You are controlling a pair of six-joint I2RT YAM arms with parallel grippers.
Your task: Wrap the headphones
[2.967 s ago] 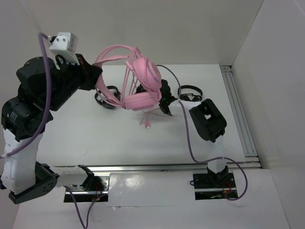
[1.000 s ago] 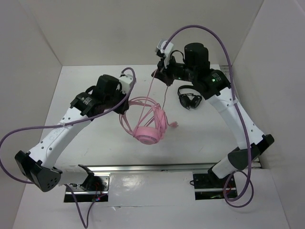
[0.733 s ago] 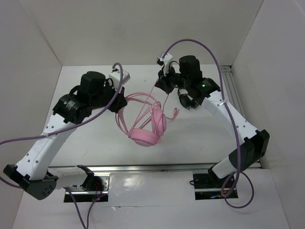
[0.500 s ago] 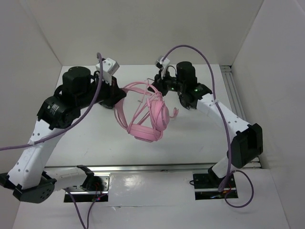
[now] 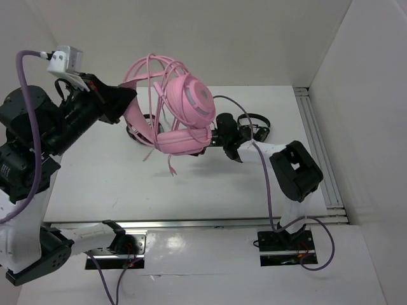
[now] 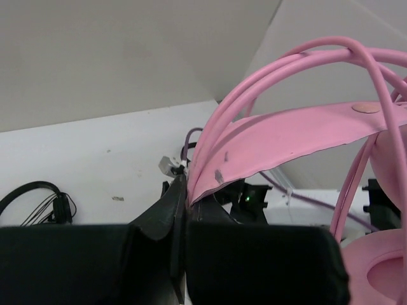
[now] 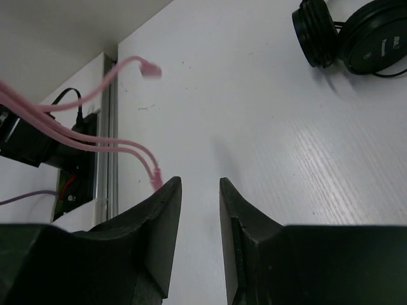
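Note:
The pink headphones (image 5: 184, 111) hang in the air above the white table (image 5: 95, 184). My left gripper (image 5: 129, 101) is raised high and shut on their flat pink headband strap (image 6: 286, 136); in the left wrist view the gripper (image 6: 184, 190) pinches the strap's end, with the wire hoops arching above. The thin pink cable (image 5: 170, 166) dangles loose below the cups. My right gripper (image 5: 235, 152) is low over the table beneath the headphones, open and empty. In the right wrist view the right gripper (image 7: 196, 190) has the cable (image 7: 121, 149) and its plug (image 7: 151, 68) to its left, untouched.
A black headset (image 5: 254, 124) lies at the back right of the table. A second black headset (image 5: 141, 132) lies behind the pink strap and shows in both wrist views (image 6: 38, 197). A metal rail (image 5: 324, 152) runs along the right edge.
My left arm has lifted the headphones higher and to the left. My right gripper has drawn back from the headphones and dropped low to the table, open.

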